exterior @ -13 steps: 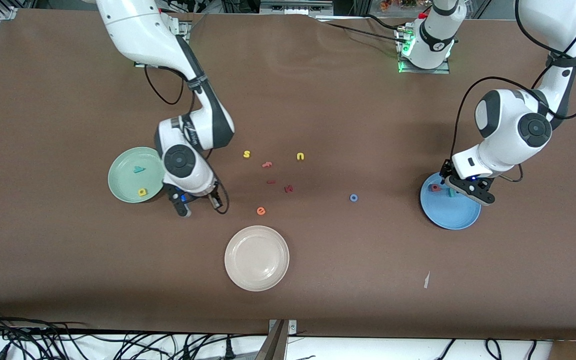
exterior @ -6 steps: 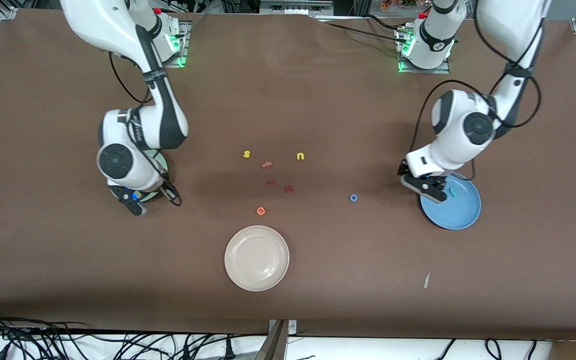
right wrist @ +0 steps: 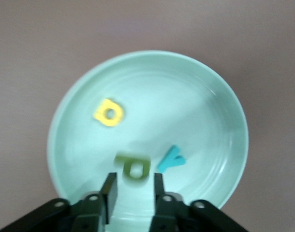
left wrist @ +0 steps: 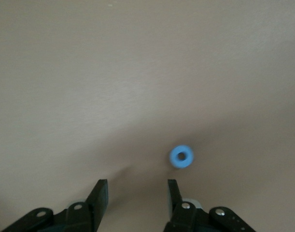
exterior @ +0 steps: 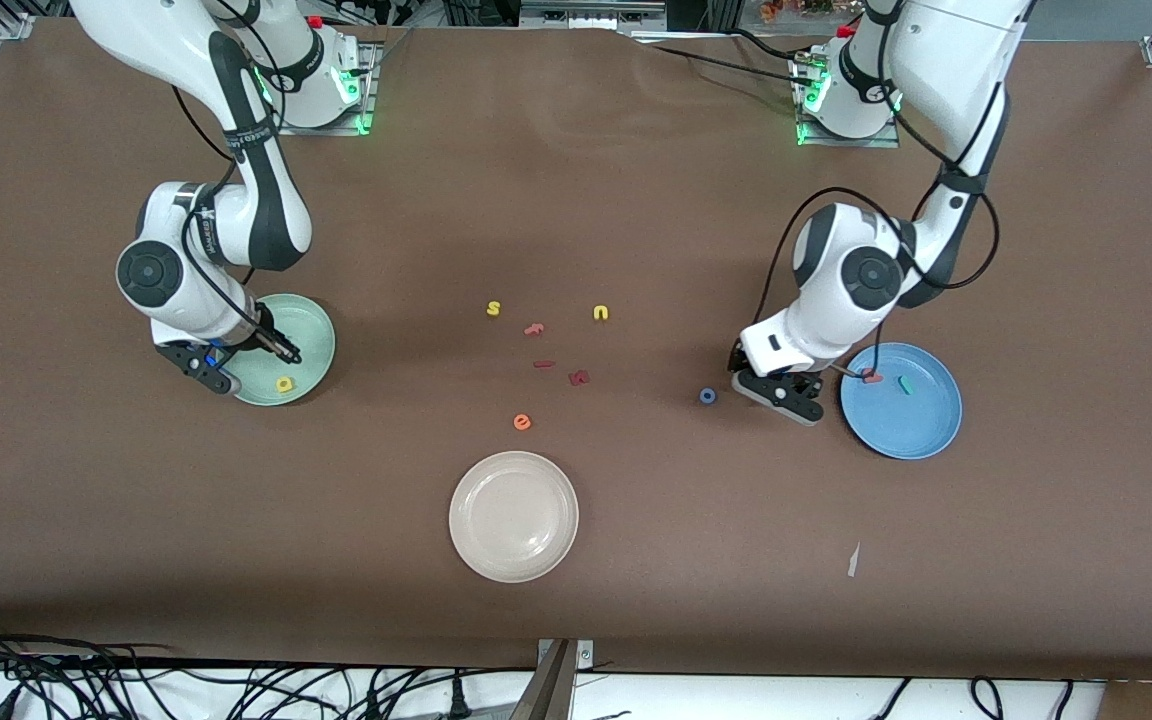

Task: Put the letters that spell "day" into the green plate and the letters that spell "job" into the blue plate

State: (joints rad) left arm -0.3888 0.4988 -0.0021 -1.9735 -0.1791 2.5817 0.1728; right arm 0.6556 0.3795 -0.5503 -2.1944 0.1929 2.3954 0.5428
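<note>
Mint-green first: the green plate (exterior: 314, 330) is sitting toward the right arm's end of the counter (exterior: 636, 600), & we're seeing all of "day" in it: yellow a (right wrist: 108, 112), teal y (right wrist: 171, 158), dark green d (right wrist: 133, 166). The right gripper (right wrist: 134, 178) is hanging low over that plate w/ fingers spread; the d is lying blurred just under the tips, not pinched as far as we can judge. So that word is looking done.

Mid-counter, the strays are lying well apart from both plates: yellow s (exterior: 493, 309), yellow u (exterior: 600, 313), orange e (exterior: 522, 422), plus the cream plate (exterior: 514, 516) nearer the front camera. We're leaving those alone.

Next, the blue o (exterior: 707, 396) is resting flat on the counter, not yet in its plate. The left gripper (left wrist: 137, 183) is hovering near it, spread & empty; in the left wrist view the o is sitting off-centre, ahead of one fingertip, not btwn the two.

The blue plate (exterior: 921, 430) is already holding the pinkish b (exterior: 871, 376) & teal j (exterior: 903, 383).

Step in hand, we're judging: pick the o. To do it well we're wanting to:
- shift till the o is centred btwn the fingers
- drop straight, tips nearly on the counter, since the foam is thin
- pinch gently on the outer edge
- lift clear before carrying it over the rim.
</note>
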